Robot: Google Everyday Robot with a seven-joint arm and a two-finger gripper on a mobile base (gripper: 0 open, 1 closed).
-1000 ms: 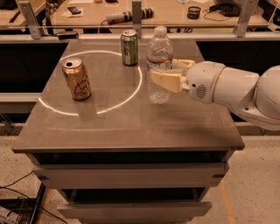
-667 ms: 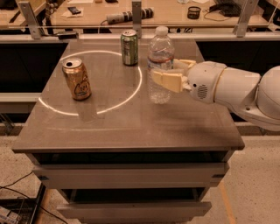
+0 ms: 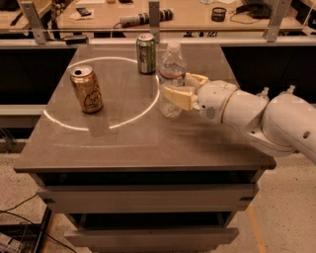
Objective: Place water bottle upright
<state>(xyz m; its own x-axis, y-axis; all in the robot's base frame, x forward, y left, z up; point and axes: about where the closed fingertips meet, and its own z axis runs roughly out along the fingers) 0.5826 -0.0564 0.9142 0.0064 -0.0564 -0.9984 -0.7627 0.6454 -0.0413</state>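
Note:
The water bottle (image 3: pixel 171 74) is clear and ribbed, with a white cap. It stands upright on the grey table (image 3: pixel 148 143), just right of the white circle line. My gripper (image 3: pixel 176 87) reaches in from the right and holds the bottle at mid height. One tan finger (image 3: pixel 177 97) lies across the bottle's front and the other (image 3: pixel 196 79) sits behind its right side. The white arm (image 3: pixel 256 113) stretches off to the right edge of the view.
A green can (image 3: pixel 146 53) stands behind and left of the bottle. An orange can (image 3: pixel 86 89) stands inside the white circle (image 3: pixel 98 126) at the left. Another bench with tools (image 3: pixel 148 15) runs behind the table. Drawers (image 3: pixel 148 197) are below the table top.

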